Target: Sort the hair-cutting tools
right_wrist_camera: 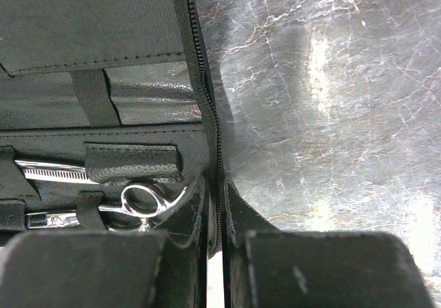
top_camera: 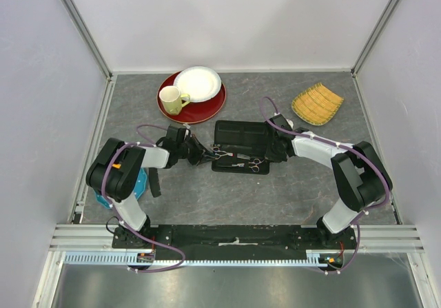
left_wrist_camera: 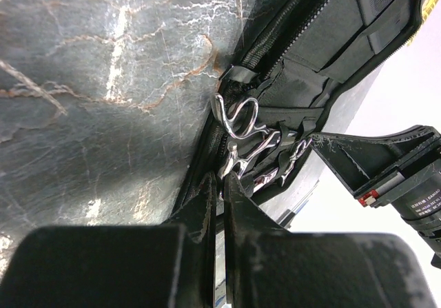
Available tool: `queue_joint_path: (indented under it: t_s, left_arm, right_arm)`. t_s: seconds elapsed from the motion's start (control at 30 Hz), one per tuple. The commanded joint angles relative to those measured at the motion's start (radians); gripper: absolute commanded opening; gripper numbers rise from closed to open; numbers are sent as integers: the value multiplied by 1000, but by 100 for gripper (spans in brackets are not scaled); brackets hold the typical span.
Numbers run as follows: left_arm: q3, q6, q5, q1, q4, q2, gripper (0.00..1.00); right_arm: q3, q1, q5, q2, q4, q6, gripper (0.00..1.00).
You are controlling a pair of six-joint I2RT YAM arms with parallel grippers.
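Observation:
A black case (top_camera: 241, 137) lies open mid-table, with silver scissors (top_camera: 223, 154) and a second pair (top_camera: 252, 163) strapped along its near half. At the case's left edge my left gripper (top_camera: 203, 155) is shut, its tips (left_wrist_camera: 222, 177) pinching the ring handle of the scissors (left_wrist_camera: 238, 118). My right gripper (top_camera: 275, 149) is at the case's right edge, shut on the zipper rim (right_wrist_camera: 218, 177) of the case (right_wrist_camera: 89, 25). Just left of its fingers (right_wrist_camera: 189, 215) a scissors ring (right_wrist_camera: 141, 201) lies under a strap, with a toothed silver blade (right_wrist_camera: 48, 173) beyond it.
At the back stands a red plate (top_camera: 200, 109) carrying a white plate (top_camera: 198, 83) and a cream mug (top_camera: 172, 100). A yellow slatted tray (top_camera: 317, 104) lies back right. A blue object (top_camera: 141, 182) sits beside the left arm. Walls enclose three sides.

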Motion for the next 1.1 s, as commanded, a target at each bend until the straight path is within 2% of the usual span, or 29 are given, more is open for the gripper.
queue_joint_path:
  t_s: [0.0, 0.17, 0.53, 1.07]
  left_arm:
    - [24, -33, -68, -41, -53, -32, 2]
    - [23, 17, -164, -41, -122, -89, 2]
    - [-10, 7, -253, -41, -143, -156, 2]
    - [36, -25, -106, -98, -5, -24, 2]
  right_arm:
    - [-47, 9, -17, 84, 100, 18, 0]
    - [-44, 9, -17, 89, 105, 16, 0]
    - [-35, 9, -17, 103, 106, 10, 0]
    - [-29, 9, -30, 109, 103, 3, 0]
